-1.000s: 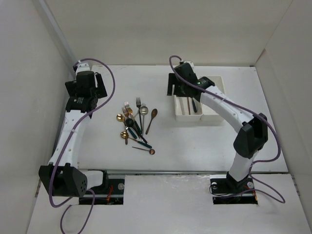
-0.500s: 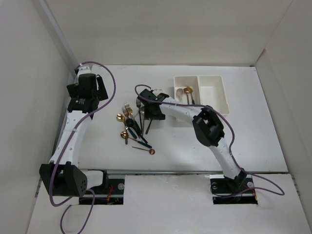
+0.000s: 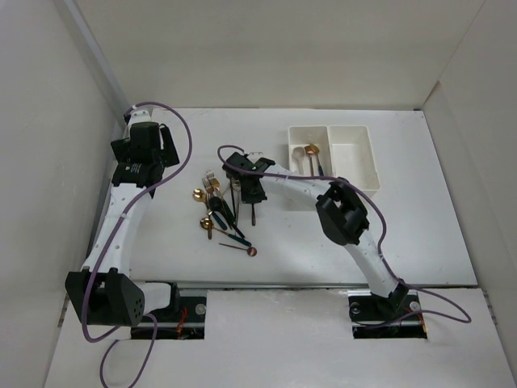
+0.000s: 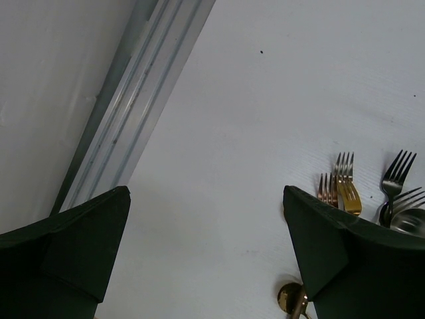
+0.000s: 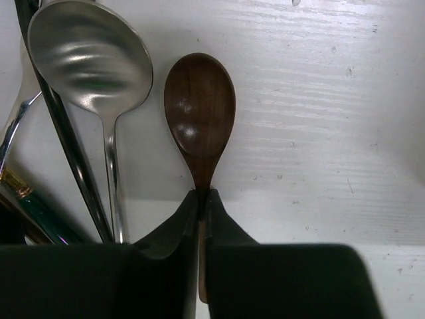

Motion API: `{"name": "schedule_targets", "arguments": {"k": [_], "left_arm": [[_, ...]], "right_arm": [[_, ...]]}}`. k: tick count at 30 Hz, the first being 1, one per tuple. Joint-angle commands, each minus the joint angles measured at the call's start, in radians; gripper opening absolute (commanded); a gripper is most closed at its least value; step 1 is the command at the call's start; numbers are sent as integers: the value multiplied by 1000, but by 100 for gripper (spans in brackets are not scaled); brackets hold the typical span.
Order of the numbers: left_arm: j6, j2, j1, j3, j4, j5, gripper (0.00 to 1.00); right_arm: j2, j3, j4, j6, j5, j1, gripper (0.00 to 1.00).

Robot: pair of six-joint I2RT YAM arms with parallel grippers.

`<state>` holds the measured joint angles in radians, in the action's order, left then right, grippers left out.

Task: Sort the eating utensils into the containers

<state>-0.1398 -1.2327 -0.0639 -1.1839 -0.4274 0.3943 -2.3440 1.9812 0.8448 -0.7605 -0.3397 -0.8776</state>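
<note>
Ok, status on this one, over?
Left gripper open, empty. Right gripper shut on handle of brown spoon. Silver spoon close alongside.

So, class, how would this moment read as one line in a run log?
step: pick from pile | right gripper: shut on brown spoon at neck | left gripper: open, holding nothing | bins: spoons in left compartment

- white surface (image 3: 323, 234), matte
- utensil pile (image 3: 216, 206) at 9 o'clock from centre, forks and spoons overlapping
- brown spoon (image 5: 199, 113) lying flat, just beside silver spoon (image 5: 89, 56)
- twin white containers (image 3: 352, 158) at 1 o'clock, well apart from pile
</note>
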Motion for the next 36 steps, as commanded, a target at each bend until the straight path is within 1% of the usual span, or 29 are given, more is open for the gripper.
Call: {"name": "schedule_targets", "arguments": {"k": [1,3,4,5,7,8,9,10,12,13,14,16,17,20,21,23,24,27,28,31,32,33,34,36], "left_arm": [[-12,36,-2,7,29,-3,100],[-12,36,-2,17,29,-24,100],[-12,36,-2,17,29,-34,100],[-12,36,-11,17,29,-55,100],[-12,36,-11,27,18,-162,96],[-12,23,-20,27,18,-220,93],[-12,6,-30,15,9,-353,86],[-12,-7,-40,15,9,-415,83],[-12,-36,-62,-12,-3,-507,80],[-12,-69,-91,-23,-4,-556,79],[-12,-88,-106,-35,-16,-557,79],[0,-134,-138,-65,-27,-557,77],[0,-146,-167,-65,-27,-557,77],[9,-188,-223,-83,-27,-545,76],[9,-197,-240,-83,-27,-545,76],[19,-220,-273,-83,-27,-534,75],[19,-220,-305,-83,-27,-523,75],[19,-257,-355,-83,-27,-523,75],[19,-266,-366,-83,-27,-512,75],[19,-309,-393,-83,-27,-512,75],[19,-323,-393,-83,-27,-525,73],[19,-336,-393,-83,-36,-525,71],[6,-367,-393,-83,-36,-537,63],[6,-398,-393,-83,-36,-537,57]], "right_arm": [[-23,-32,7,26,27,-8,0],[0,-41,-18,58,27,-8,0],[40,-41,-50,79,27,-8,0],[64,-41,-65,131,27,-8,0],[119,-7,-85,183,-31,-8,0],[176,8,-95,244,-51,-8,0],[205,40,-105,275,-82,3,0],[233,57,-105,302,-91,15,0],[320,68,-119,357,-91,52,0],[348,68,-131,366,-100,77,0],[373,68,-131,366,-101,139,0],[428,41,-144,401,-73,210,0],[442,4,-159,417,-64,276,0],[451,-54,-185,501,-19,365,0],[451,-94,-196,519,-6,379,0],[424,-123,-196,566,24,391,0],[413,-149,-205,575,33,403,0],[362,-169,-205,552,33,414,0],[348,-170,-191,538,33,428,3],[316,-170,-191,503,33,454,28],[316,-160,-182,492,33,454,45],[316,-160,-182,492,33,454,52],[316,-151,-173,492,33,454,57],[348,-139,-164,492,33,454,68]]}}
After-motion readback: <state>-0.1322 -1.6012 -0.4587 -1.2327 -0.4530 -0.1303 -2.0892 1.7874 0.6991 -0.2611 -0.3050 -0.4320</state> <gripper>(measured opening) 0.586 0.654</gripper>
